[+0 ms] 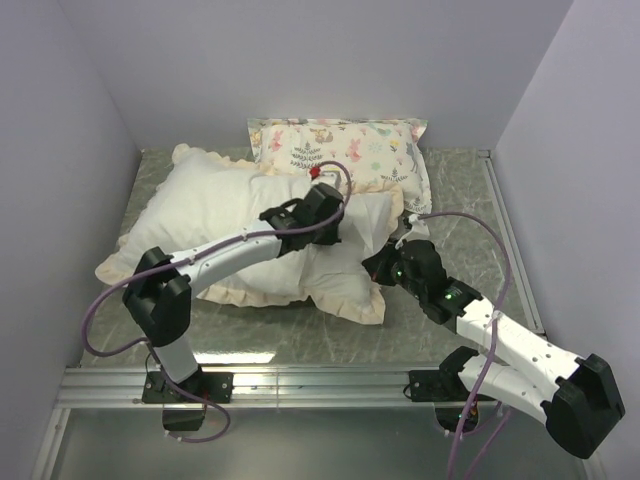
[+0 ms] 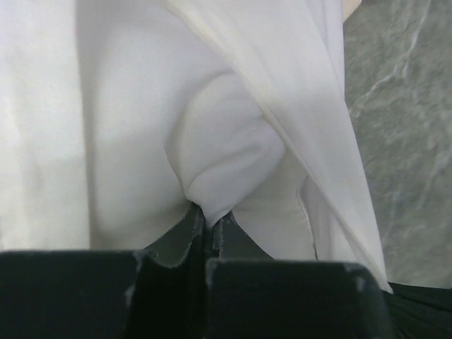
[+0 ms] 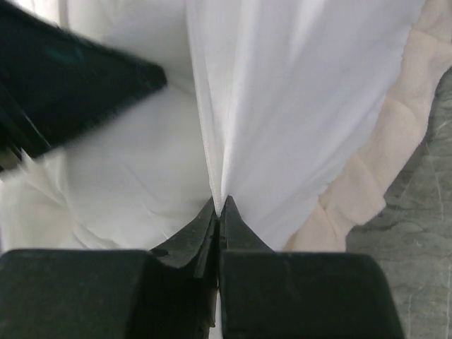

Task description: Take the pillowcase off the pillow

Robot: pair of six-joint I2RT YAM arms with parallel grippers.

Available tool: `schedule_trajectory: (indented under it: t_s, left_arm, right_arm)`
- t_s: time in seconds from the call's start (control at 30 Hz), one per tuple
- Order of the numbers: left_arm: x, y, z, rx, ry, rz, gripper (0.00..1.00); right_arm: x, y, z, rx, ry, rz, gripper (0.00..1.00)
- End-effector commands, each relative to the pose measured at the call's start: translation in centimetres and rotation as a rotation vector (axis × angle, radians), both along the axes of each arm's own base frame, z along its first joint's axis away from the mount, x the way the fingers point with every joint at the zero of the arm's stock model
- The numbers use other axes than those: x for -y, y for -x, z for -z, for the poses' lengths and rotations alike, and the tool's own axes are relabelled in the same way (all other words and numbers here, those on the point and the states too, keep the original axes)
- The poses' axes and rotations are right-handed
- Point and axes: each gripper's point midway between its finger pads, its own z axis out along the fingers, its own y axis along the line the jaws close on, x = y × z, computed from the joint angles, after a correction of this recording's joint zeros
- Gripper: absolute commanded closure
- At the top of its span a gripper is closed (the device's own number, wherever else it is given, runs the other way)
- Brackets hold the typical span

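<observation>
The pillowcase lies cream-white face up on the table, and its ruffled frill runs along the near edge. No dark grey face shows. My left gripper rests on its right end. In the left wrist view that gripper is shut on a plump white bulge, seemingly the pillow, with a flap of the pillowcase draped beside it. My right gripper is at the case's near right corner. In the right wrist view it is shut on a thin fold of the pillowcase, next to the frill.
A small pastel animal-print pillow lies at the back, touching the large one. The grey marble table has lavender walls on three sides. A metal rail runs along the near edge. The left gripper's dark body shows blurred in the right wrist view.
</observation>
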Motion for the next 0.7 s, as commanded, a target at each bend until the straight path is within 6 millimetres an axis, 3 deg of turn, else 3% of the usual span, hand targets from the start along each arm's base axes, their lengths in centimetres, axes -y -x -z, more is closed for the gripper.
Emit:
schedule_trajectory:
  t_s: [0.0,0.13,0.27,0.53,0.67]
  left_arm:
    - [-3.7,-5.4,-5.1,0.078,0.140,-0.155,1.00]
    - [-6.5,-9.1,-9.0,0.140,0.220,-0.261,0.99]
    - [-9.7,-12.0,-10.3,0.140,0.302,-0.324,0.99]
    - [-13.5,-13.6,-15.0,0.183,0.432,-0.325,1.00]
    - [-16.1,-14.6,-16.3,0.173,0.497,-0.330,1.00]
  right_arm:
    - [0.1,0.8,0.2,-0.023,0.031,-0.037,1.00]
    - [1.2,1.1,0.3,-0.015,0.039,0.004,1.00]
    - [2.6,1.2,0.3,-0.008,0.052,0.057,1.00]
    - [4.2,1.1,3.3,-0.070,0.040,0.100,1.00]
    - [4.3,1.0,3.6,-0.070,0.027,0.116,1.00]
